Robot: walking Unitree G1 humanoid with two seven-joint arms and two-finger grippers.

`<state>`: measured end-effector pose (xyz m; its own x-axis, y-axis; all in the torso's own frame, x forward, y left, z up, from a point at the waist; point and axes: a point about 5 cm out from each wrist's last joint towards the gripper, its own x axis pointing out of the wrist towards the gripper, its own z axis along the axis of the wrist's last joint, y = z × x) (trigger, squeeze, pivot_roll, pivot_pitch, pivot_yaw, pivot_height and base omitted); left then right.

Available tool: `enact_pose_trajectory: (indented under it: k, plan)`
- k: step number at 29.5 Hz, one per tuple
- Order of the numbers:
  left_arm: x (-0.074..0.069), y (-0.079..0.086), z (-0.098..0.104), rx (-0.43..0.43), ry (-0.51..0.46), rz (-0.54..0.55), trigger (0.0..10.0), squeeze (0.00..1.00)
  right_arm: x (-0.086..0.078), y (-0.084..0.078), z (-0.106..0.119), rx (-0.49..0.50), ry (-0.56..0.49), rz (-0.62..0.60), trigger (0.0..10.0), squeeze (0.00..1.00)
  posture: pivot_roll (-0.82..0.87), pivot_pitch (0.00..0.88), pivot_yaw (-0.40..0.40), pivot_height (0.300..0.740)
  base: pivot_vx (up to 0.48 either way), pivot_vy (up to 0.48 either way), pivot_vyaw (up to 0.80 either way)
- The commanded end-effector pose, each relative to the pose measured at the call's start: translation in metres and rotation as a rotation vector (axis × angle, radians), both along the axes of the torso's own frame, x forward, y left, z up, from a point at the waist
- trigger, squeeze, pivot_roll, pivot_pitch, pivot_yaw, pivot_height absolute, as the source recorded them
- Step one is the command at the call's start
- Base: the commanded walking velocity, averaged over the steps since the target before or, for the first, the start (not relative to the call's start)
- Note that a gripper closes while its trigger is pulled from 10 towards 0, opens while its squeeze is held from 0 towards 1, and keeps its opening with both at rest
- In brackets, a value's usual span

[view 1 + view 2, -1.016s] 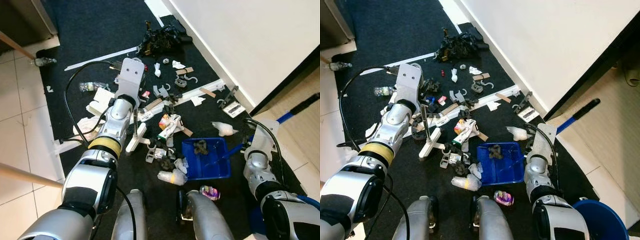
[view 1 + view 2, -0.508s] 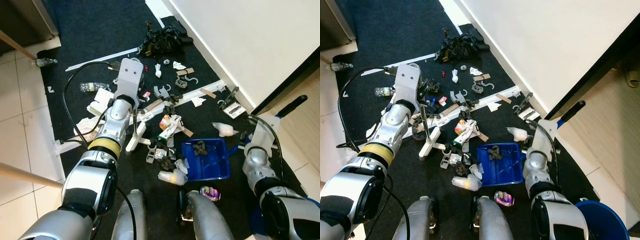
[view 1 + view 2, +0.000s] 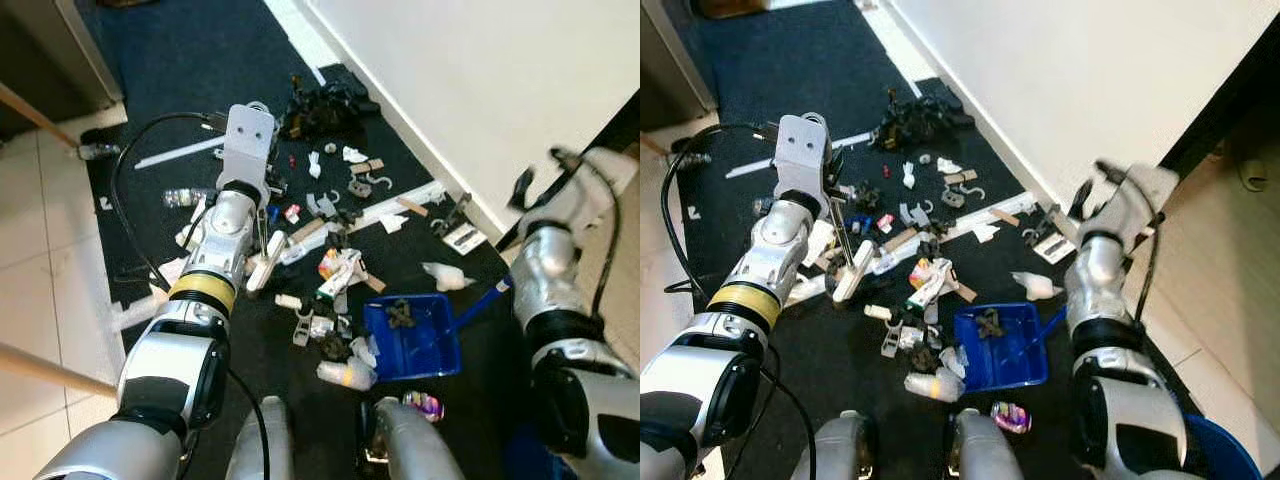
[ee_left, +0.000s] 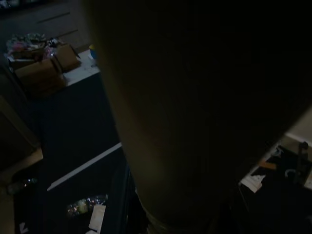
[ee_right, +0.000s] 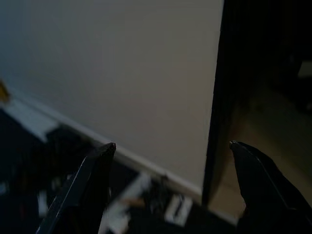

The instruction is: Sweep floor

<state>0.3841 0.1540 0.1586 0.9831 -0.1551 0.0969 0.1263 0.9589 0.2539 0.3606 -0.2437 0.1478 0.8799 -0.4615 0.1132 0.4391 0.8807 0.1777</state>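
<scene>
From the left eye, the litter (image 3: pixel 335 265) to be swept lies scattered on the dark carpet (image 3: pixel 200 60), with a blue dustpan (image 3: pixel 412 338) just near of it and already holding a few scraps, its handle running right toward the right arm; the left pincer (image 3: pixel 262 232) reaches far over the left edge of the mess, grasping a thin dark stick with a white brush head (image 3: pixel 265 268) whose long axis runs near-far; the debris lies just right of that head, so I judge the left arm the nearer one and the coming stroke a rightward and nearward one toward the pan.

From the right eye, the right arm (image 3: pixel 1102 270) stands raised beside the white wall (image 3: pixel 1060 70), well apart from the dustpan, and a blue bucket rim (image 3: pixel 1225 455) shows at the near right corner.

The left wrist picture is very dark; a broad dark brown shape blocks it, with faint cardboard boxes (image 4: pixel 41 68) far off.

The right wrist picture adds what the head cannot: the right pincer (image 5: pixel 170 148) is released, fingers (image 5: pixel 92 175) spread wide and holding nothing, pointed at wall and skirting.
</scene>
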Motion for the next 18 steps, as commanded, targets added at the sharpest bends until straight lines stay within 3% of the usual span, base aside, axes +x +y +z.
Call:
enact_pose_trajectory:
  k: [1,7,8,11,13,15,18]
  plan:
    - [0.001,0.004,0.016,0.006,-0.074,0.006,10.0,0.00,0.000,0.001,0.004,-0.020,-0.018,0.026,10.0,0.00,0.05,0.013,-0.011,0.740,0.000,0.000,0.00]
    - [0.000,0.005,0.013,-0.038,-0.049,0.012,10.0,0.00,0.005,0.010,0.013,-0.059,-0.057,0.156,10.0,0.00,0.05,0.006,-0.011,0.740,0.000,0.000,0.00]
    - [-0.002,0.008,0.007,-0.082,-0.023,0.033,10.0,0.00,0.005,0.016,0.011,-0.052,-0.051,0.227,10.0,0.00,0.05,0.004,-0.012,0.740,0.000,0.000,0.00]
    - [-0.003,0.011,0.002,-0.072,-0.010,0.052,10.0,0.00,0.004,0.020,0.006,-0.026,-0.044,0.291,10.0,0.00,0.05,0.003,-0.014,0.740,0.000,0.000,0.00]
    - [-0.006,0.012,-0.002,-0.069,-0.005,0.058,10.0,0.00,0.001,0.027,-0.001,-0.023,-0.034,0.403,10.0,0.00,0.06,0.000,-0.018,0.740,0.000,0.000,0.00]
    - [-0.007,0.013,-0.003,-0.068,-0.006,0.058,10.0,0.00,-0.002,0.030,-0.005,-0.038,-0.017,0.455,10.0,0.00,0.06,0.000,-0.018,0.740,0.000,0.000,0.00]
    - [-0.016,0.018,-0.013,-0.033,0.011,0.059,10.0,0.00,-0.014,0.038,-0.026,-0.127,0.103,0.611,10.0,0.00,0.05,0.001,-0.015,0.740,0.000,0.000,0.00]
